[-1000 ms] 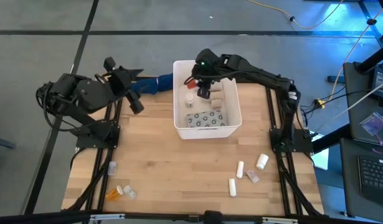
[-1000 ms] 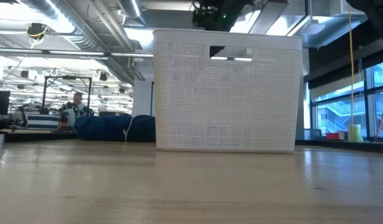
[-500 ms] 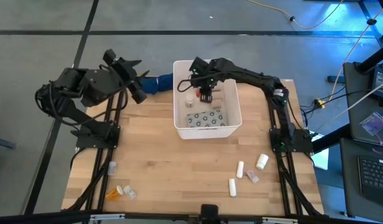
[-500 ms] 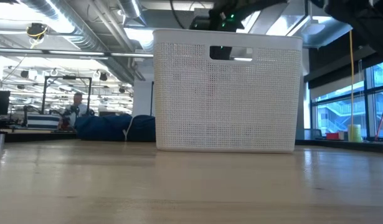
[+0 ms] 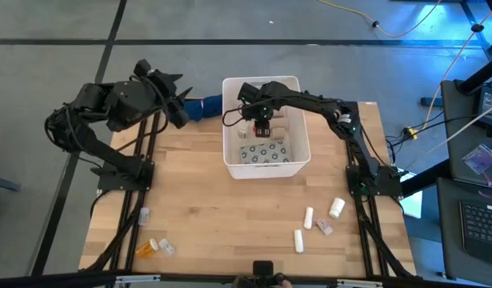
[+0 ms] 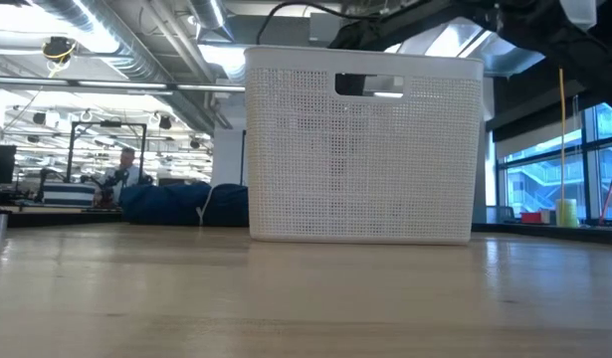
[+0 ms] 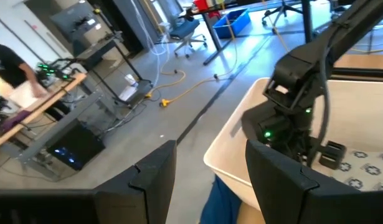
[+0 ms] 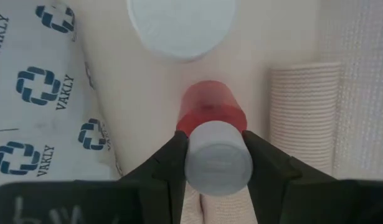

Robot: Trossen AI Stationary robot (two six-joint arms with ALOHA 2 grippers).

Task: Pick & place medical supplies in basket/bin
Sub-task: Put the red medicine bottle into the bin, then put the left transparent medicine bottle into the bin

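Observation:
My right gripper (image 5: 262,126) reaches down inside the white tub (image 5: 226,120), shut on a red pill bottle (image 8: 211,109) with a white cap. Under it in the tub lie a printed white pack (image 8: 35,93), a beige roll (image 8: 300,106) and a white round lid (image 8: 180,25). The low view shows only the tub's perforated wall (image 6: 363,149). More white bottles (image 5: 336,209) and tubes (image 5: 308,217) lie on the table's near right, and an orange bottle (image 5: 147,249) lies at the near left. My left gripper (image 5: 178,108) hovers open over the table's far left corner. My right gripper pinches the red bottle between its two fingers (image 8: 169,165), at the white cap (image 8: 217,157). It comes from above, pointing down into the tub. The bottle's red body points away from the fingers toward the tub floor; whether it touches the things below, I cannot tell.
A dark blue cloth (image 5: 204,106) lies beside the tub's left wall at the far edge, under my left gripper. A small clear item (image 5: 144,214) sits at the table's left edge. Bare wood stretches between the tub and the near edge. A person sits far off in the room (image 6: 126,164).
My right gripper has gone down from above the rim into the tub, dropping out of the low view, and shifted slightly toward the near edge. My left arm has swung toward the far edge and a little toward the tub.

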